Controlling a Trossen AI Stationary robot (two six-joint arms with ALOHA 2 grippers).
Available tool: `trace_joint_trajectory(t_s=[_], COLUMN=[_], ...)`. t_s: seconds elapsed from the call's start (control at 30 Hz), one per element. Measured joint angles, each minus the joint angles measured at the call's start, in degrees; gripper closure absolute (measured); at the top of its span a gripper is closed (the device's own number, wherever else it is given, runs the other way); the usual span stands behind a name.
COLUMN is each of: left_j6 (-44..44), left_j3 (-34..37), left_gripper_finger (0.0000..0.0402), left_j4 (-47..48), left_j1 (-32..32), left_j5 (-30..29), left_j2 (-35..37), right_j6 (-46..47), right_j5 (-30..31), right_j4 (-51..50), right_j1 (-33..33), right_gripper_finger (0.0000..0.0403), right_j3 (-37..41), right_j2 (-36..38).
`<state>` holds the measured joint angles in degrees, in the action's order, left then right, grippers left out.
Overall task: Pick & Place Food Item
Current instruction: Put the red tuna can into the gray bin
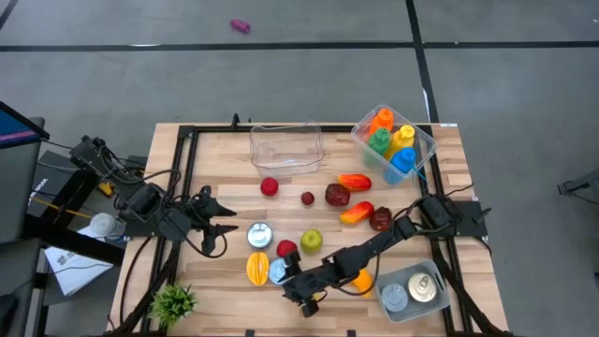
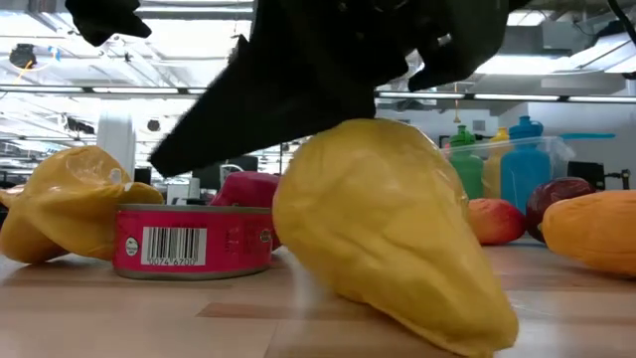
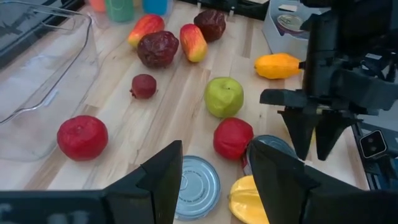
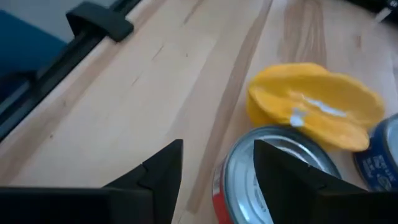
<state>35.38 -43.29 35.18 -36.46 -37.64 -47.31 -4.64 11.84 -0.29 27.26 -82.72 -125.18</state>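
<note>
1. High view: my right end effector [image 1: 304, 298] hangs released, fingers spread over the wooden surface [image 1: 234, 159], ready to straddle.
2. The yellow ridged starfruit [image 4: 314, 104] lies just ahead, beside the red-sided tin can [image 4: 273, 174].
3. My left end effector [image 1: 217, 227] waits released.

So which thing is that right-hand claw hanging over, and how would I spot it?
Start at the wooden table, along its edge nearest the small potted plant. There the right claw hangs, open, beside a red-sided tin can. Next to the can lies the yellow starfruit: ridged and waxy, unlike the round red fruits nearby.
</note>
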Motion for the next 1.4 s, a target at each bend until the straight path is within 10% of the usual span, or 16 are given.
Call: trace_joint_trajectory(t_s=[0.33,1.13,1.4], left_j6=[0.01,-0.39,-0.42], left_j3=[-0.02,-0.07,-0.04], left_gripper_finger=[0.0225,0.0225,0.0225], left_j4=[-0.22,-1.45,-1.62], left_j1=[0.01,0.01,0.01], left_j5=[-0.02,-0.03,-0.03], left_j2=[0.02,0.00,0.00], right_j6=[1.89,1.62,4.59], right_j5=[12.38,5.99,8.11], right_j4=[-36.28,-20.92,-20.78], right_j1=[0.47,-0.03,0.14], right_gripper_finger=[0.0239,0.0250,0.0346], right_j3=[-5.80,-3.86,-4.28], right_j2=[2.88,1.32,-0.29])
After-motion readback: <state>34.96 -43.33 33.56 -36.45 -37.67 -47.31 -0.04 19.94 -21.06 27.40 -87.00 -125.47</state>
